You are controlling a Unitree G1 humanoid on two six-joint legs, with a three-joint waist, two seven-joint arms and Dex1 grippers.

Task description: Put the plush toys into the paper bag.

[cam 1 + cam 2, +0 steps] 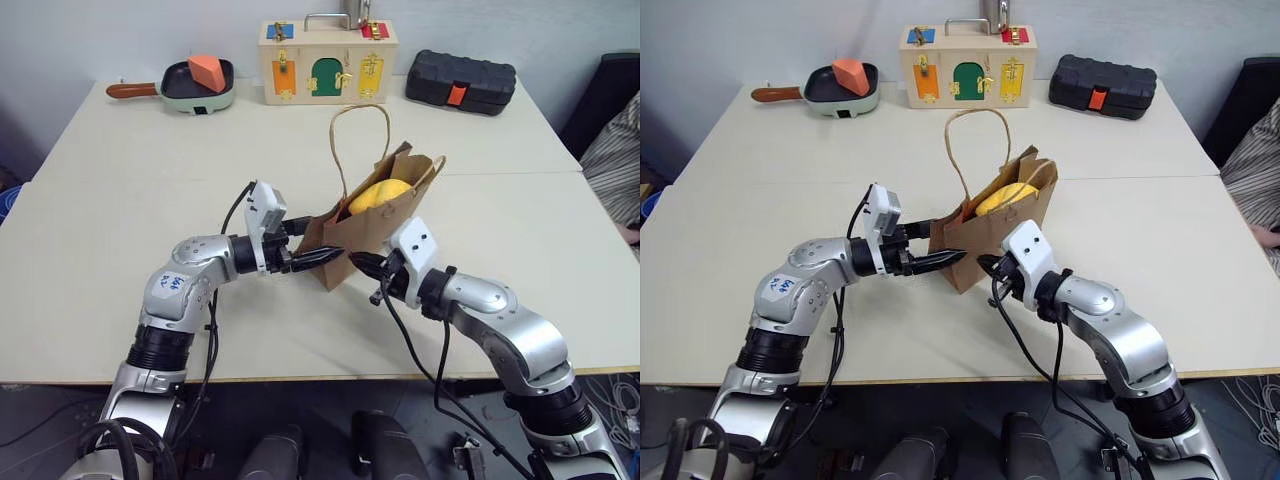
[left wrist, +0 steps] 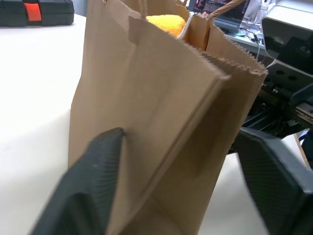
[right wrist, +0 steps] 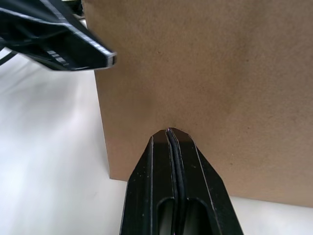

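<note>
The paper bag (image 1: pixel 372 232) stands upright on the white table (image 1: pixel 120 230), leaning a little away from the robot, its mouth up and its long axis running bottom to mouth. Its tall looped handle (image 1: pixel 352 128) rises above the mouth. A yellow plush toy (image 1: pixel 378 194) sits inside, bulging at the opening.

Relative to the bag, the left gripper (image 2: pixel 186 181) is at its near lower corner, jaws open and straddling the folded side edge, one finger (image 2: pixel 93 171) against the paper. The right gripper (image 3: pixel 168 137) is pressed shut, its tip touching the bag's near flat face low down. Both hands sit right at the bag, left at the corner, right at the face. The orange toy cannot be made out.
</note>
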